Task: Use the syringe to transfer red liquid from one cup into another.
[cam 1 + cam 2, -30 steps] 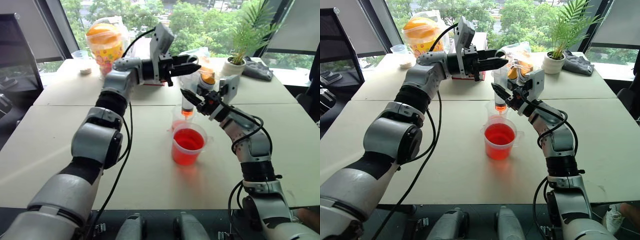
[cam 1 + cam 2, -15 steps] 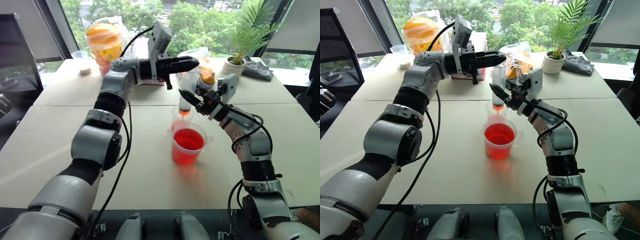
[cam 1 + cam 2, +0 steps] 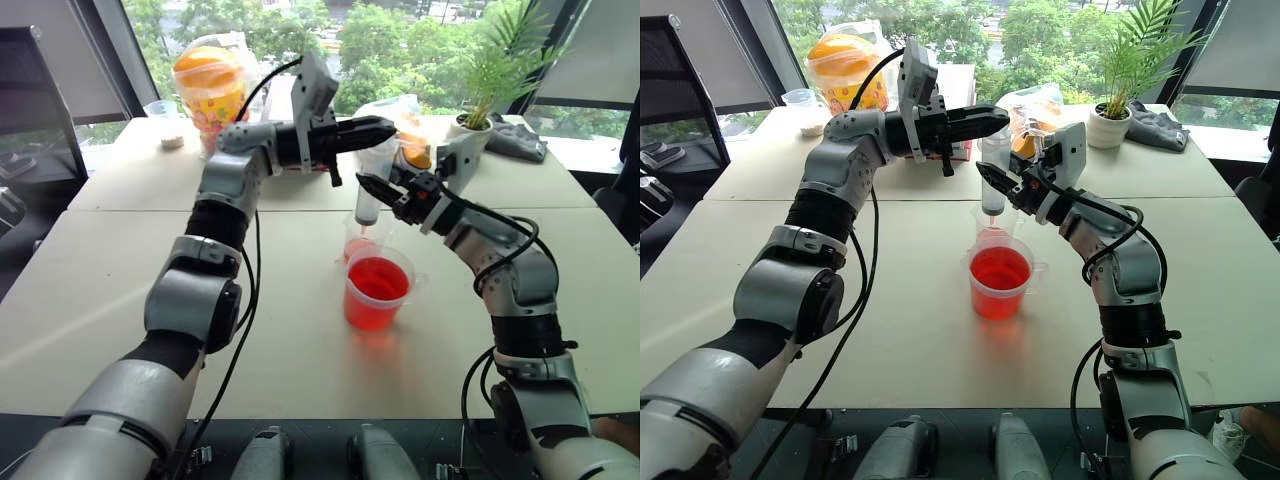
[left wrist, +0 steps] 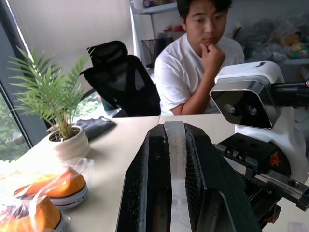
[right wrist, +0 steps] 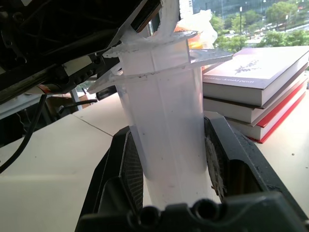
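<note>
Near the centre of the left eye view, the syringe point(image 3: 368, 196) stands upright, its orange-red tip just above the narrower clear cup point(image 3: 358, 243), which holds a little red liquid. In front of it, touching or just beside, sits the wider flared-rim cup point(image 3: 377, 291), filled well up with red liquid point(image 3: 377, 279). The right gripper point(image 3: 375, 189) reaches in from the right with its fingers clamped on the clear barrel; the right wrist view shows the barrel point(image 5: 164, 118) pressed between both pads. The left gripper point(image 3: 385, 124) comes in from the upper left at the syringe's top, its fingers narrowed on the clear plunger stem point(image 4: 175, 159). No writing can be read: the stacked books point(image 5: 253, 84) carry a cover too small to make out. A seated person point(image 4: 200, 63) is across the tabletop point(image 3: 120, 290).
</note>
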### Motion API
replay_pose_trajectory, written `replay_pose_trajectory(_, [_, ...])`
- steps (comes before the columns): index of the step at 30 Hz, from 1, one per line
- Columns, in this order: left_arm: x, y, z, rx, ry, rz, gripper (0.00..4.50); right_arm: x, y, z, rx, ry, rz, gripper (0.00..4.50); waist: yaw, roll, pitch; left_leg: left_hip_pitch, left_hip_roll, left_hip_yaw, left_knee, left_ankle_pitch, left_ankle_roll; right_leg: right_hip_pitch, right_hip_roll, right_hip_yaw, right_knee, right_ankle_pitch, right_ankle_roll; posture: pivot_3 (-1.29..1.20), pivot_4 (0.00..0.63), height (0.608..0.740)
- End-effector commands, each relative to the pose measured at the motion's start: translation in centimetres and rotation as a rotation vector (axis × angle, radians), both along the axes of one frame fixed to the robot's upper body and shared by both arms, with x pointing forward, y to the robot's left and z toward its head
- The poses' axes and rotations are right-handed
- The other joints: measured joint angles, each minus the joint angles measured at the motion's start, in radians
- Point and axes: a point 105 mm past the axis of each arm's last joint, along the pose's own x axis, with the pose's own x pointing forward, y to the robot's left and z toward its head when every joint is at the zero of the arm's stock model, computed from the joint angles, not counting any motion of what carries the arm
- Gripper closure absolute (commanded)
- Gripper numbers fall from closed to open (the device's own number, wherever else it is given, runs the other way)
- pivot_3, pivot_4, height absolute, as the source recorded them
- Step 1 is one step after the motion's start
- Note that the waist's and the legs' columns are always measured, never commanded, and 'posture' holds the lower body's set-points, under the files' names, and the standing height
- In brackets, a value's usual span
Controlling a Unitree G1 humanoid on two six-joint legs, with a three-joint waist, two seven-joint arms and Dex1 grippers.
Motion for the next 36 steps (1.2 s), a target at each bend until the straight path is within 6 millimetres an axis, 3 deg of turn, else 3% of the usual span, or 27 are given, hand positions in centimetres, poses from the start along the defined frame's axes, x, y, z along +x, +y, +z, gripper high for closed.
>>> replay_pose_trajectory(1, [0.2,-0.9,-3.6,0.101,0.084,-0.008,4.44,-2.6,-0.8,8.5,0.123,-0.284,0.007,3.08,0.0,0.0,0.0,0.0,0.0,0.0,0.0,0.0,0.0,0.0,0.0,0.0,0.0,0.0,0.0,0.0,0.15,0.74])
replay_pose_trajectory(3, [0.2,-0.8,-3.5,0.097,0.085,-0.003,4.44,-2.6,-0.7,8.2,0.116,-0.272,0.012,3.08,-0.001,0.0,0.0,0.0,0.0,0.0,0.0,0.0,0.0,0.0,0.0,0.0,0.0,0.0,0.0,0.0,0.15,0.74])
replay_pose_trajectory(10, [0.4,1.0,-0.1,0.02,0.034,0.04,4.44,-1.2,-0.2,3.9,0.066,-0.158,0.017,3.08,-0.001,0.0,0.0,0.0,0.0,0.0,0.0,0.0,0.0,0.0,0.0,0.0,0.0,0.0,0.0,0.0,0.15,0.74])
replay_pose_trajectory(14, [0.7,2.5,1.7,-0.041,0.028,0.086,2.84,-0.8,-0.3,2.9,0.054,-0.133,0.016,3.08,-0.002,0.0,0.0,0.0,0.0,0.0,0.0,0.0,0.0,0.0,0.0,0.0,0.0,0.0,0.0,0.0,0.15,0.74])
replay_pose_trajectory(19, [1.2,5.0,3.5,-0.083,-0.006,0.161,0.23,-0.6,-0.5,2.3,0.045,-0.115,0.012,3.08,-0.002,0.0,0.0,0.0,0.0,0.0,0.0,0.0,0.0,0.0,0.0,0.0,0.0,0.0,0.0,0.0,0.15,0.74])
replay_pose_trajectory(20, [1.2,5.6,3.8,-0.087,-0.007,0.17,0.01,-0.6,-0.5,2.1,0.043,-0.112,0.012,3.08,-0.002,0.0,0.0,0.0,0.0,0.0,0.0,0.0,0.0,0.0,0.0,0.0,0.0,0.0,0.0,0.0,0.15,0.74])
replay_pose_trajectory(27, [0.0,7.8,1.7,-0.006,0.022,0.126,0.01,-0.6,-0.8,2.4,0.048,-0.106,0.0,3.08,-0.002,0.0,0.0,0.0,0.0,0.0,0.0,0.0,0.0,0.0,0.0,0.0,0.0,0.0,0.0,0.0,0.15,0.74])
replay_pose_trajectory(32, [-0.7,8.2,0.0,0.023,0.055,0.127,0.01,-1.2,-1.7,6.2,0.093,-0.118,-0.031,3.08,0.001,0.0,0.0,0.0,0.0,0.0,0.0,0.0,0.0,0.0,-0.001,0.0,0.001,0.0,0.0,0.0,0.15,0.74])
replay_pose_trajectory(34, [-1.3,8.5,-1.3,0.037,0.087,0.122,0.01,-1.0,-3.7,9.2,0.072,-0.072,-0.138,3.08,0.001,0.001,0.0,-0.001,0.0,0.0,0.0,0.0,0.0,-0.001,-0.001,0.001,0.001,0.0,0.0,0.0,0.15,0.74])
replay_pose_trajectory(36, [-1.8,8.5,-2.1,0.037,0.115,0.115,0.01,-0.3,-5.9,10.1,0.089,0.062,-0.25,3.08,0.003,0.001,0.0,-0.001,0.0,0.0,0.0,0.0,0.0,-0.003,-0.002,0.001,0.001,0.0,0.0,0.0,0.15,0.74])
